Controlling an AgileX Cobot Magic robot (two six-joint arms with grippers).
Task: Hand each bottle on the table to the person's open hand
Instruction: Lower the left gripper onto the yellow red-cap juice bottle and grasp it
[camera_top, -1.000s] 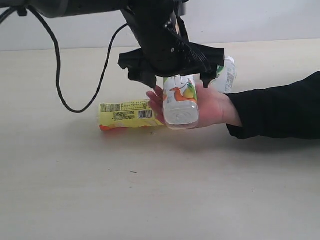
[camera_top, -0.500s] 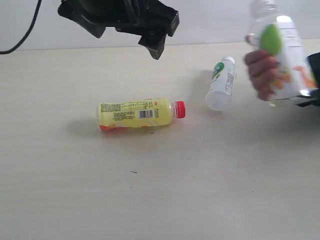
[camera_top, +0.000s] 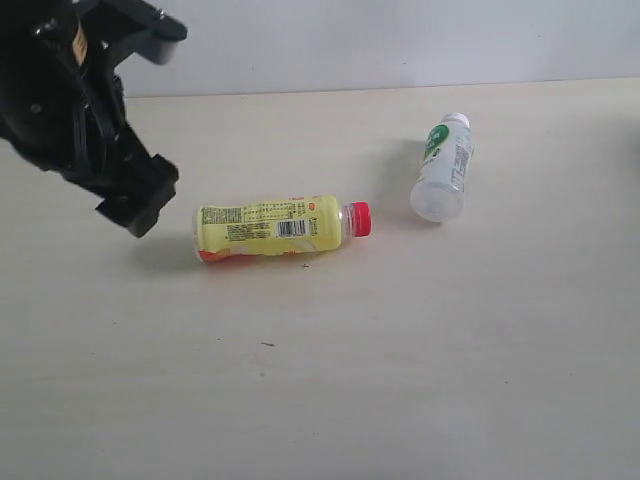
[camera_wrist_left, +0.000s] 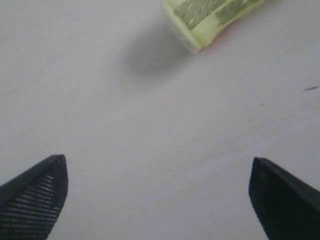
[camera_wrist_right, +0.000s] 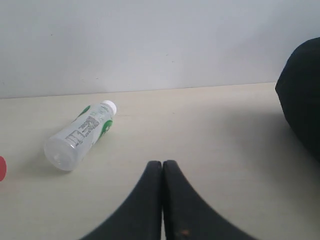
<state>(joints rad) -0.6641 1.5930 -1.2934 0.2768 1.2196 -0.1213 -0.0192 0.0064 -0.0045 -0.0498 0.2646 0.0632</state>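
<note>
— Yellow was the nearest thing to the left gripper (camera_wrist_left: 156, 160), wasn't it?

— Yes. The yellow bottle (camera_top: 270, 228) lay on its side on the table (camera_top: 400, 380). Its base end was toward that gripper, just beyond the fingertips, and its red cap pointed away. The jaws stood spread wide with nothing between them, I'd judge so they could straddle the body.

— And the other one?

— The green-and-white bottle (camera_top: 440, 170) also lay flat, farther from the left gripper than the yellow one and apart from it. From the right gripper (camera_wrist_right: 162, 200) it sat ahead and off to one side, not touching.

— Was that gripper holding anything?

— No. Its fingers were pressed together and empty above the table, likely parked out of the way.

— The person's hand?

— Not in view. A dark shape (camera_wrist_right: 302, 100) sat near the right gripper, but I couldn't tell what it was. By my reckoning these two bottles were left to hand over, and the yellow one looked next.
</note>
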